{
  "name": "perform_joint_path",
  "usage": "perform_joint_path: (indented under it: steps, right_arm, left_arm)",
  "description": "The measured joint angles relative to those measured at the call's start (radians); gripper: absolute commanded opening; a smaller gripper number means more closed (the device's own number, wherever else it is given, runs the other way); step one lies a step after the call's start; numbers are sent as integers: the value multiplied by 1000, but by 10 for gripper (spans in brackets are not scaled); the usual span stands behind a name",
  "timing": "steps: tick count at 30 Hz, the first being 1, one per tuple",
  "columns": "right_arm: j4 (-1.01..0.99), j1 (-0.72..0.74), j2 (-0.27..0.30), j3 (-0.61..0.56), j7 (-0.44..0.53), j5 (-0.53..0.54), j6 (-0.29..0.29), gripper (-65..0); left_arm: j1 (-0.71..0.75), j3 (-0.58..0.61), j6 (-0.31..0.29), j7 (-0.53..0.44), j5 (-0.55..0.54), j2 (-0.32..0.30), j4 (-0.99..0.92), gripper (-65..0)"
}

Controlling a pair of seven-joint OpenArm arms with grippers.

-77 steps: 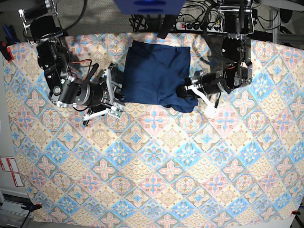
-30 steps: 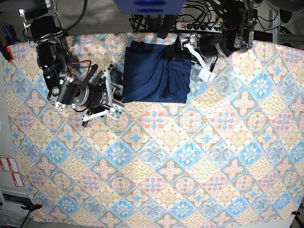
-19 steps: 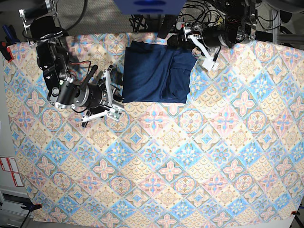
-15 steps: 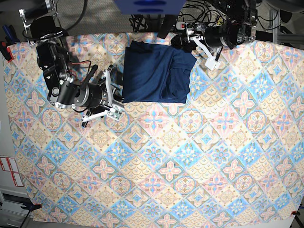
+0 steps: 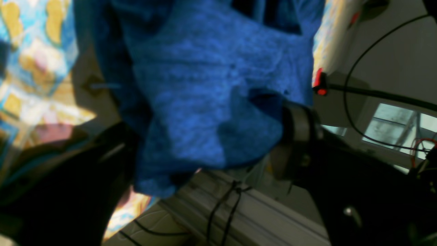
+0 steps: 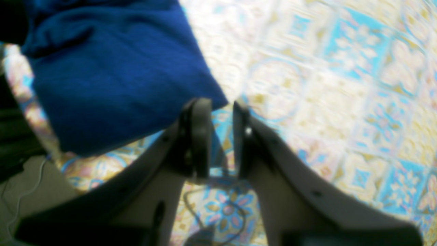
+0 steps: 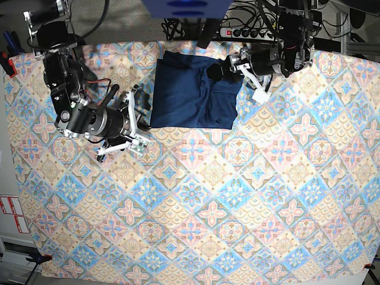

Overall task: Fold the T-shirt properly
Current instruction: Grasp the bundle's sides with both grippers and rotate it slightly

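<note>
You're late in the fold: the T-shirt [image 7: 193, 92] lies as a compact navy rectangle at the far middle of the tablecloth [image 7: 237, 196], near the power strip [image 7: 249, 32]. Your left gripper [image 7: 237, 66] sits at the shirt's top corner on the base view's right; the left wrist view shows knit fabric [image 5: 211, 102] bunched against the fingers, so it looks to be still closing on the cloth, though that view is too blurred and crowded to be sure. Your right gripper [image 6: 218, 136] hovers beside the shirt's near corner on the other side, jaws narrowed to a slim gap with nothing between them.

Next, I'd judge, you finish closing the left gripper on that corner; the right arm can steady its edge if needed
</note>
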Motion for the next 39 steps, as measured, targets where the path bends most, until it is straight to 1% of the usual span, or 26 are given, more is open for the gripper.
perform_joint_path:
  steps: [1,5,6,11,13,14,22,23,25,26,27,30,32,34,37,39]
  right_arm:
    - [0,0,0,5,0,1,1,-538]
    - [0,0,0,11,0,3,1,-538]
    - [0,0,0,11,0,3,1,-538]
    - [0,0,0,11,0,3,1,-538]
    - [-1,12,0,10,-5,3,2,-538]
    - [0,23,0,10,-2,3,1,-538]
    - [0,26,0,10,-2,3,2,-538]
    - [0,29,0,10,-2,3,2,-538]
    - [0,30,0,10,0,4,2,-538]
    - [0,28,0,8,-1,8,2,-538]
    - [-1,26,0,8,-2,20,2,-538]
    - [-1,26,0,10,-4,71,2,-538]
    - [0,28,0,10,-1,80,2,-538]
    - [0,27,0,10,-2,80,2,-538]
    - [0,23,19,10,0,86,2,-538]
    - [0,22,31,10,-7,78,1,-538]
  left_arm:
    - [-5,0,3,0,14,8,-4,-314]
    - [-18,15,18,-9,60,17,-14,-598]
    - [-14,18,18,-11,56,19,-15,-650]
    - [-15,18,18,-11,58,23,-15,-650]
    - [-35,17,19,8,61,22,-18,-650]
    - [-51,18,19,20,70,20,-20,-650]
    - [-216,25,38,5,96,-2,-24,-650]
    - [-237,27,53,9,110,0,-24,-650]
    - [-283,32,60,10,174,6,-25,-649]
    - [-309,47,60,11,218,5,-28,-648]
    - [-341,72,58,12,237,3,-46,-648]
    - [-452,122,55,6,256,6,-153,-646]
    - [-510,150,55,-5,254,7,-221,-645]
    - [-531,176,56,-38,258,3,-240,-644]
    - [-547,211,61,-40,286,-13,-241,-641]
    - [-551,224,61,-42,319,-26,-240,-610]
